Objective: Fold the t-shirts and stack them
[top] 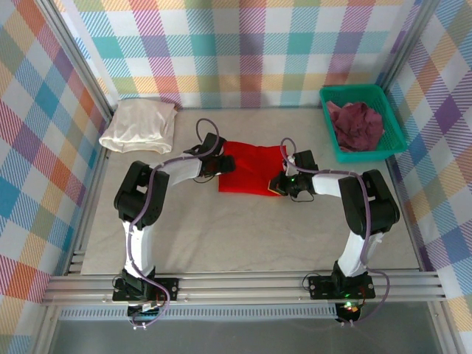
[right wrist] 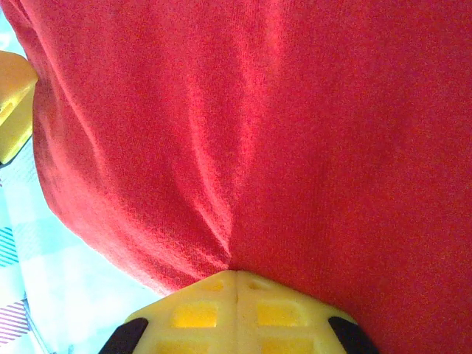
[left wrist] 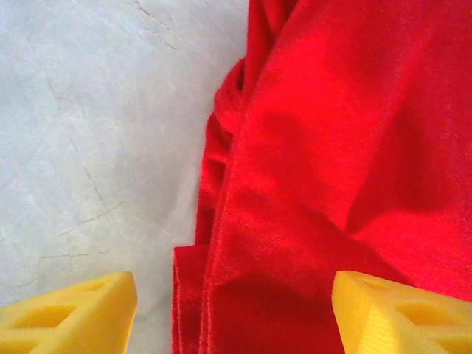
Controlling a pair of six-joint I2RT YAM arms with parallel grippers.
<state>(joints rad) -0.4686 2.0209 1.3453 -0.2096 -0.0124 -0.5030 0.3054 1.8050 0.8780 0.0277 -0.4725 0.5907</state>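
The bright red t-shirt (top: 251,168) lies folded in the middle of the table. My left gripper (top: 216,164) hovers over its left edge with the jaws wide apart; in the left wrist view the yellow fingers (left wrist: 74,313) stand on either side of that edge of the folded red cloth (left wrist: 332,147) and hold nothing. My right gripper (top: 279,184) is at the shirt's right edge, shut on the red cloth (right wrist: 295,133), whose creases run into the closed jaws (right wrist: 236,279). The cream-white t-shirt (top: 140,125) lies folded at the back left. The maroon-purple t-shirt (top: 355,125) is crumpled in the basket.
The green mesh basket (top: 366,155) stands at the back right, near the checked right wall. Checked walls close in the table on three sides. A metal rail with both arm bases runs along the near edge. Bare tabletop (left wrist: 88,133) lies left of the red shirt.
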